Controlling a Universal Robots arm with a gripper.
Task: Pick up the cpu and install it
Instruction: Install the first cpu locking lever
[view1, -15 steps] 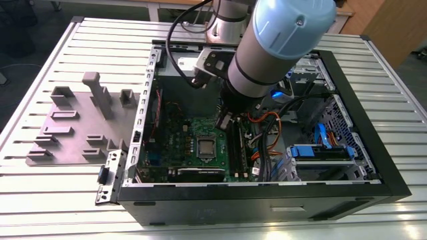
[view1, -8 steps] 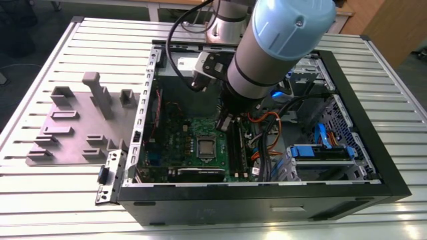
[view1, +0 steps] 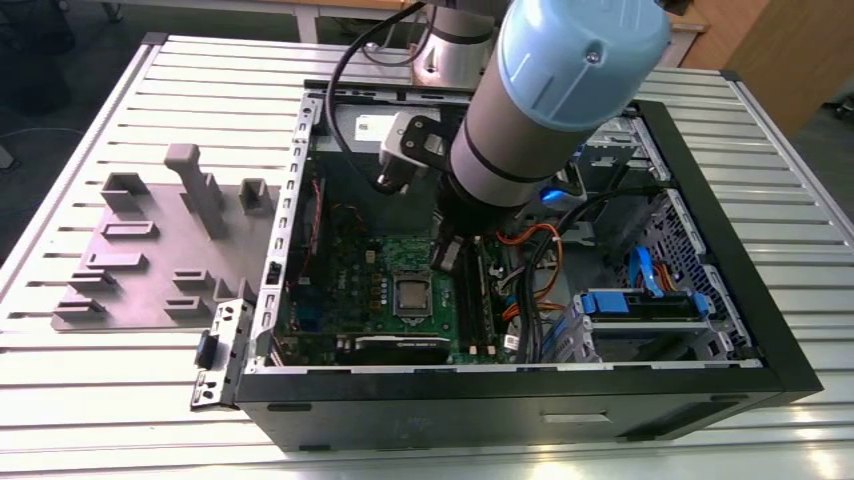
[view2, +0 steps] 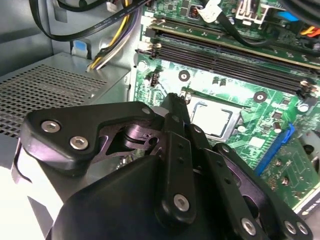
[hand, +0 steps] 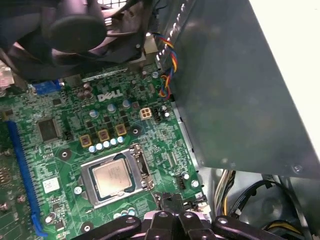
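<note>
The cpu (view1: 412, 293) lies flat in the metal-framed socket (hand: 139, 159) on the green motherboard (view1: 350, 285) inside the open computer case. Its silver lid shows in both wrist views (view2: 212, 120) (hand: 114, 177). My gripper (view1: 447, 252) hangs over the board, just beside the socket toward the exterior view's right and a little above it. In both wrist views the black fingers (view2: 173, 107) (hand: 171, 204) stand together with nothing between them, and they are apart from the cpu.
The black case wall (view1: 534, 400) rings the board. Memory slots (view2: 225, 55) and cables (view1: 527, 270) lie close to the socket. A grey power supply box (hand: 235, 85) stands alongside. A grey-purple fixture plate (view1: 147, 290) with raised blocks lies on the slatted table at the exterior view's left.
</note>
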